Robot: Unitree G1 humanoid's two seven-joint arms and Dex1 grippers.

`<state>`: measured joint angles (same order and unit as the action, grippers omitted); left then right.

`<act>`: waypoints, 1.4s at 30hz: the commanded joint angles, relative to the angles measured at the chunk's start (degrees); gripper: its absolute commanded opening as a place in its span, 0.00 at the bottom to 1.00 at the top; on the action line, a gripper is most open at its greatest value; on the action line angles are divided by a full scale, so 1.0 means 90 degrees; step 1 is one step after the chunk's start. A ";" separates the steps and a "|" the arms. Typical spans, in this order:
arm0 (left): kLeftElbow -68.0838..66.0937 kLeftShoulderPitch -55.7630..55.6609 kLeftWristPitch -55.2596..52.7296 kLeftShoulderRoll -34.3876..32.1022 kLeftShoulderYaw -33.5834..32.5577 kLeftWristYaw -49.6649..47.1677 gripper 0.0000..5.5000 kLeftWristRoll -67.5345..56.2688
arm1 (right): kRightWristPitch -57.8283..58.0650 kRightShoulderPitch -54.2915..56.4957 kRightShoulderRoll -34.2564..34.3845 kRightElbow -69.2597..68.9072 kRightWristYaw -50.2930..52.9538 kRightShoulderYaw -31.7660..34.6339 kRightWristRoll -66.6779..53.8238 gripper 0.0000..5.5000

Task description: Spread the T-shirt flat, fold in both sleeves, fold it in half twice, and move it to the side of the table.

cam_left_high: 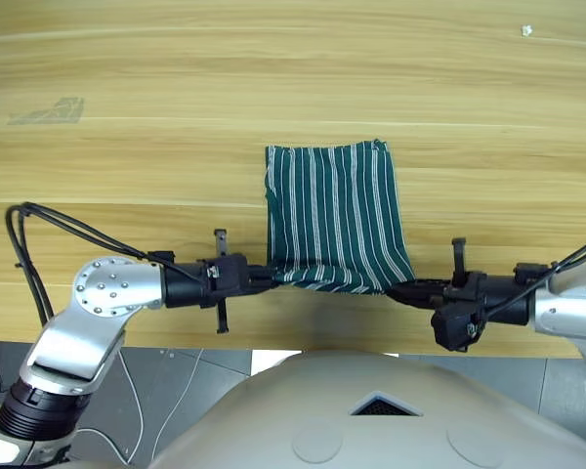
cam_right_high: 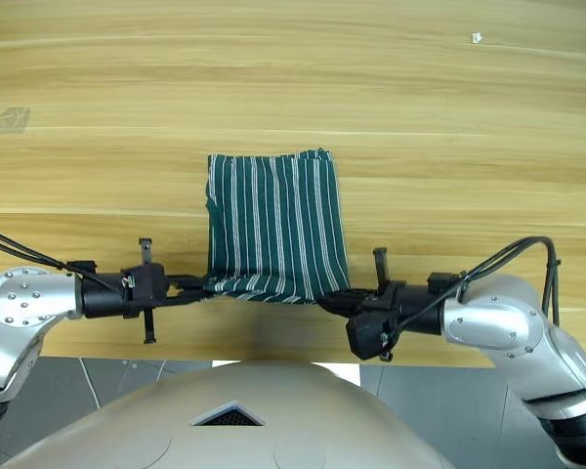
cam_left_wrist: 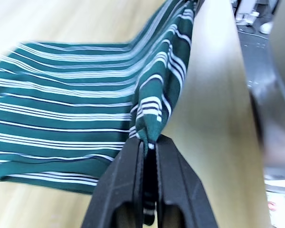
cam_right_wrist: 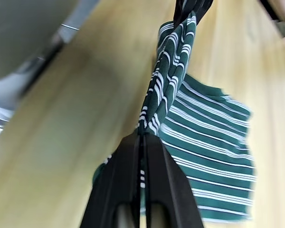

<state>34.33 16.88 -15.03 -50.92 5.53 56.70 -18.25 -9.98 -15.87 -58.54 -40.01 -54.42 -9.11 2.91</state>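
Note:
A dark green T-shirt (cam_left_high: pixel 334 210) with thin white stripes lies folded into a narrow rectangle on the wooden table (cam_left_high: pixel 137 88), its near edge lifted off the surface. My left gripper (cam_left_high: pixel 273 277) is shut on the near left corner of the T-shirt (cam_left_wrist: pixel 85 109). My right gripper (cam_left_high: pixel 393 289) is shut on the near right corner of the T-shirt (cam_right_wrist: pixel 204 156). The cloth edge hangs stretched between the two grippers, close to the table's front edge. In the left wrist view the left gripper (cam_left_wrist: pixel 148 147) pinches a bunched fold; in the right wrist view the right gripper (cam_right_wrist: pixel 143 137) does likewise.
A faint greenish mark (cam_left_high: pixel 47 110) sits on the table at the far left. A small white scrap (cam_left_high: pixel 527 30) lies at the far right. The table's front edge (cam_left_high: pixel 303 349) runs just below both grippers, with grey floor beyond it.

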 commanded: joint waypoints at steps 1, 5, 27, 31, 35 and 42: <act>-0.0567 -0.1149 -0.0684 0.0342 -0.0023 -0.0627 0.03 0.0219 | 0.0186 0.1244 0.0241 0.0487 -0.0151 -0.0267 0.0388 0.00; -0.1730 -0.2488 -0.1006 0.0853 0.0605 -0.0990 0.03 0.0838 | -0.0102 0.3150 0.0928 0.2182 -0.0354 -0.1198 0.1360 0.00; -0.6500 -0.4635 0.1024 0.2852 0.0904 -0.2146 0.21 0.2125 | -0.1849 0.5892 0.2893 0.7594 0.2675 -0.2155 0.3703 0.26; -0.6867 -0.4827 0.1709 0.3037 0.0526 -0.2891 0.21 0.2225 | -0.1895 0.5776 0.3027 0.7259 0.3979 -0.1762 0.3825 0.26; -0.6973 -0.4843 0.2143 0.3026 0.0250 -0.3387 0.21 0.2326 | -0.2085 0.5117 0.3021 0.6274 0.3736 -0.1851 0.3529 0.17; -0.6074 -0.4364 0.2101 0.3073 0.0497 -0.2941 0.12 0.2322 | -0.2153 0.4228 0.3046 0.5820 0.3087 -0.2285 0.3477 0.00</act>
<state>-22.28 -24.68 5.04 -23.25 8.03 27.96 2.03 -29.15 23.01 -31.11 12.33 -25.39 -28.87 34.05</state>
